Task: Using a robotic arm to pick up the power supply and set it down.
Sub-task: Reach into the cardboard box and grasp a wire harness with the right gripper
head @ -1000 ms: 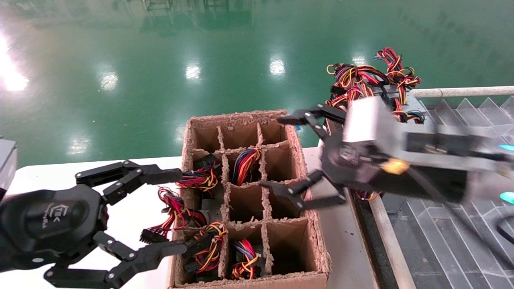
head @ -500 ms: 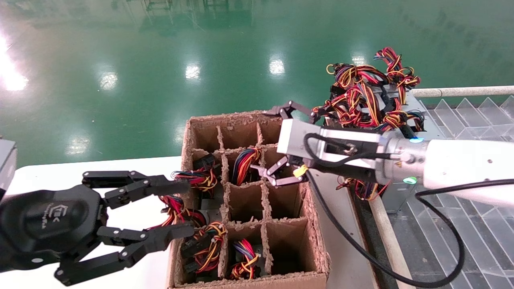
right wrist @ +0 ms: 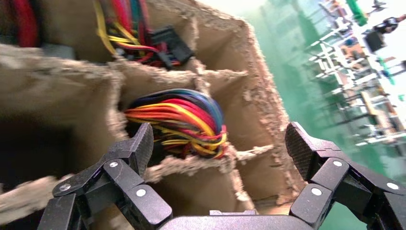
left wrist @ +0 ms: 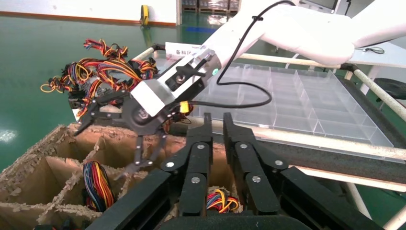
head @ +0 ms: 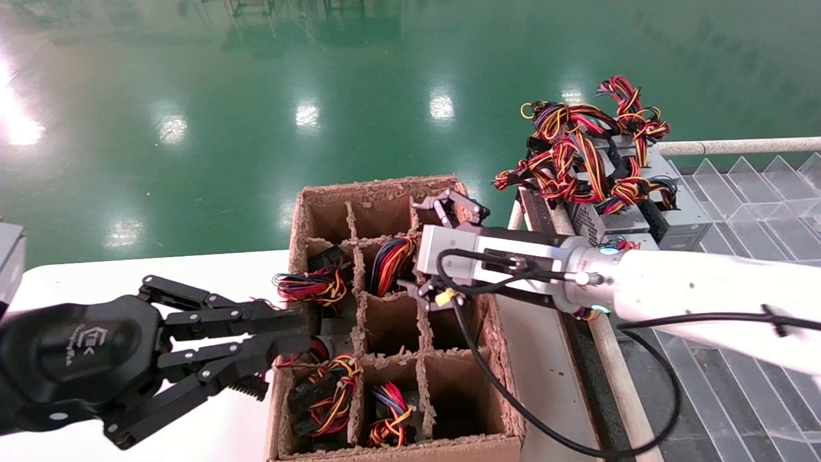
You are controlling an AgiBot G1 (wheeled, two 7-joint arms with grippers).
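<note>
The power supply (head: pixel 391 260) sits in the cardboard box (head: pixel 494 333), second row, middle cell; only its wire bundle shows. The right gripper (head: pixel 431 250), fingers spread, hovers above it, gripping nothing. The left gripper (head: pixel 285 333) is nearly closed, empty, at the box's left wall.

The left gripper (head: pixel 282 333) carries the only clear mark — a white "TEK" logo on its black housing, with a smaller line beneath that is too small to read. In the left wrist view, a white sign (left wrist: pixel 184 48) behind the right arm shows Chinese characters — "备料区" can be made out.
</note>
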